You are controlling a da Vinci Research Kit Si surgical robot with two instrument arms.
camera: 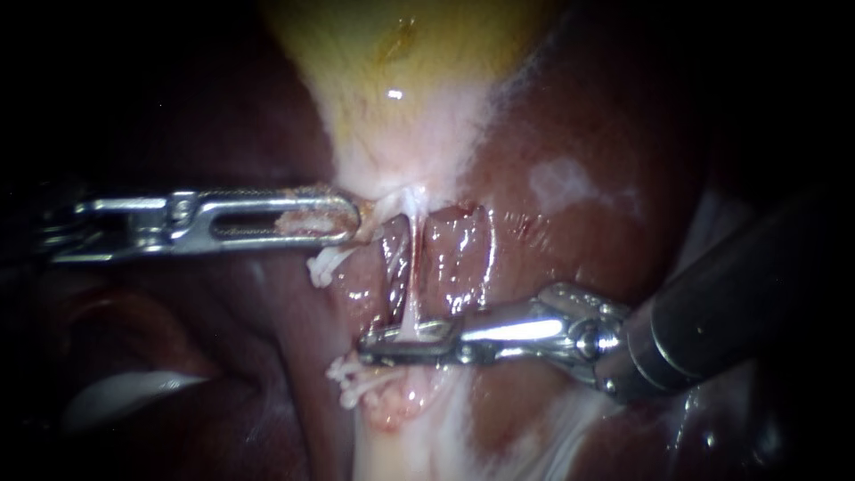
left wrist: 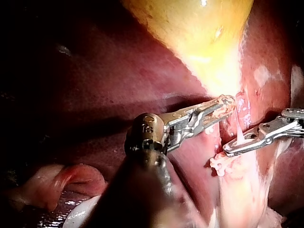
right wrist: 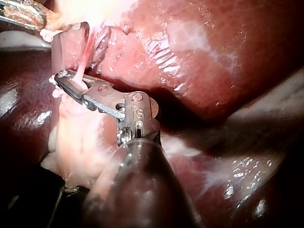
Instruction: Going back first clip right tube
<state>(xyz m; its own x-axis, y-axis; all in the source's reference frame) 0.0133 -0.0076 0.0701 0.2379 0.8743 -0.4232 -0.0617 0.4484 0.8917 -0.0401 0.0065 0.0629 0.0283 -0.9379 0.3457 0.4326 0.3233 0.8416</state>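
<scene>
Tube (camera: 412, 267) | thin, pale pink, taut | between gallbladder (camera: 401, 71) and right instrument (camera: 370, 347)

The letters "IS" can be read on the right instrument's wrist.

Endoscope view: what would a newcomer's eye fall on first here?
The yellow gallbladder at the top middle catches the eye first, narrowing to a pale neck against the dark red liver. Just below it the left instrument comes in from the left, its jaws shut on the gallbladder's neck. Lower down, the right instrument has its tip lying across a thin pale tube.
</scene>
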